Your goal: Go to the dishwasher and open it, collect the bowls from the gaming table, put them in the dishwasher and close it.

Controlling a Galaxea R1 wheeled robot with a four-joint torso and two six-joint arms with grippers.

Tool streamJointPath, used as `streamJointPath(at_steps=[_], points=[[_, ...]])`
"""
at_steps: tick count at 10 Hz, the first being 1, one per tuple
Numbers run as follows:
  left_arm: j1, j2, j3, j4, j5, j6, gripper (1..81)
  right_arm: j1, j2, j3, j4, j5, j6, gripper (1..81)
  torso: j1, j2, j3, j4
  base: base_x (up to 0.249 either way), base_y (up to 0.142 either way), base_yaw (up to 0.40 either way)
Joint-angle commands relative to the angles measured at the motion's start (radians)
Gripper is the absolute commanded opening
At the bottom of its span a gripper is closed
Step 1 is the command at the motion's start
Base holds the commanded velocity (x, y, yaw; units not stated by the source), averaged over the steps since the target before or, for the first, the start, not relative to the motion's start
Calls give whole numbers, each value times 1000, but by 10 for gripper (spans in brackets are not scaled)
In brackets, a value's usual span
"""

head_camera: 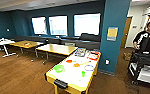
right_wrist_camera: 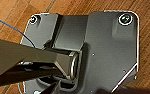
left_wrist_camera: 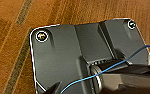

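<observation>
The gaming table (head_camera: 66, 81), white-topped with a bright yellow edge, stands just ahead in the head view, right of centre. On it lie several bowls: a lime green one (head_camera: 59, 68) near the front left, an orange one (head_camera: 76, 65) mid-table, a blue-rimmed one (head_camera: 89, 67) to the right. A small green cup (head_camera: 83, 73) stands toward the front; other colourful items sit further back on the top. The dishwasher is out of view. Both wrist views look down on wooden floor (left_wrist_camera: 13, 30) behind the robot's dark plate.
Wooden-topped tables (head_camera: 57, 48) stand behind the gaming table, a white table (head_camera: 2, 42) at far left. A teal pillar (head_camera: 113, 37) rises beside the table's far end. A person (head_camera: 146, 37) stands at the right behind a dark cart (head_camera: 143, 67). Wooden floor lies open to the left.
</observation>
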Motion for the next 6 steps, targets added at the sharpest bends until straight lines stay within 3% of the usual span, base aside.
streamJointPath(at_steps=[1, 6], points=[[-48, -5, -1, -6, 49, 2, 811, 39, -4, 3, -8, -49, -6, 811, 0, 0, 0, 0, 73, 105, 0], [-48, -3, -1, -6, 49, 2, 811, 41, -5, 2, -8, -49, -6, 811, 0, 0, 0, 0, 73, 104, 0]])
